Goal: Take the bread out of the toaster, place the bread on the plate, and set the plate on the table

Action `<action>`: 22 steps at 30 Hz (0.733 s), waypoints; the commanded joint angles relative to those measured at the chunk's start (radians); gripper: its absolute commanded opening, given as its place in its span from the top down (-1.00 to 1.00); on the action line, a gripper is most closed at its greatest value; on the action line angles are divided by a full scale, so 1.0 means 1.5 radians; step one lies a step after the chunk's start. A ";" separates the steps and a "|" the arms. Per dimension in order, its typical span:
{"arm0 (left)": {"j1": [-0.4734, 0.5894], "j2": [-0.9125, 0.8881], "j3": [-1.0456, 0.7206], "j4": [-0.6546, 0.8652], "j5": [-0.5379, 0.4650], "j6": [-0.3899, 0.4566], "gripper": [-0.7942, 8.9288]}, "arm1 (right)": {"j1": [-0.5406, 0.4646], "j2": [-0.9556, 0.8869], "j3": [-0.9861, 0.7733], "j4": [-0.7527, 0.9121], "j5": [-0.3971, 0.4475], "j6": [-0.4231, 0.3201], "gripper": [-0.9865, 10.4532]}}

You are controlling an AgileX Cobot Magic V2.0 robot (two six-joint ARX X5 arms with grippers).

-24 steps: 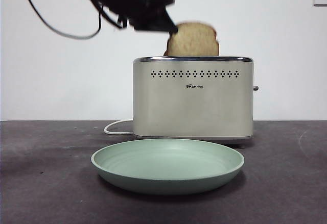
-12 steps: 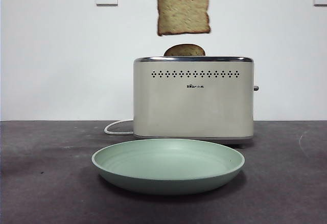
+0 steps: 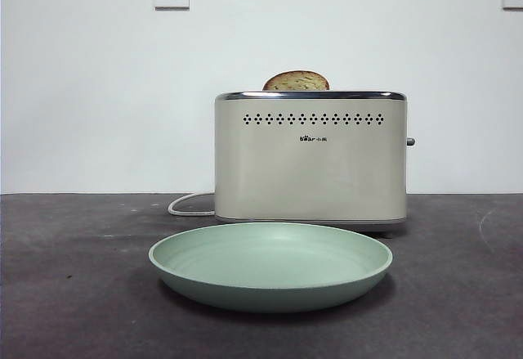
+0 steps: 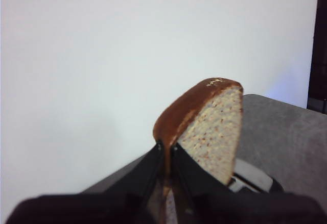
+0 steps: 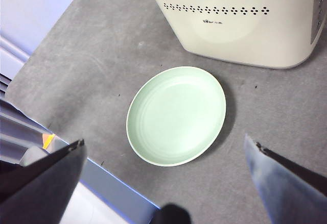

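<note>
Bread point(image 4: 212, 132) is clear of the toaster point(image 3: 310, 159) and held up in the air, out of the front view's frame. Left hand point(image 4: 167, 150) is pinched narrow on the slice's dark crust edge, jaws closed to a thin gap with crust between them. Judgement: slice is light, fairly stiff when toasted, but crumbly and brittle; the crust rim is the firmest place to hold, and a hard squeeze risks cracking it. A second, dome-topped slice point(image 3: 296, 81) sits in the slot. Plate point(image 3: 270, 265) lies empty on the bench point(image 3: 73, 293), just in front of the toaster. Right hand point(image 5: 166, 155) hangs off to the side of the plate, jaws spread wide, holding nothing.
</note>
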 commanded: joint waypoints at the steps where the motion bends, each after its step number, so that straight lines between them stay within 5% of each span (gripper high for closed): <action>1: 0.008 -0.044 0.001 -0.067 -0.006 -0.003 0.85 | 0.002 0.005 0.001 0.005 0.002 0.004 -0.11; 10: 0.011 -0.182 -0.030 -0.262 -0.020 -0.004 0.85 | 0.002 0.055 0.001 0.012 0.002 0.002 -0.11; 22: 0.010 -0.487 -0.340 -0.274 -0.071 -0.148 0.85 | 0.010 0.169 0.001 0.051 0.002 0.002 -0.10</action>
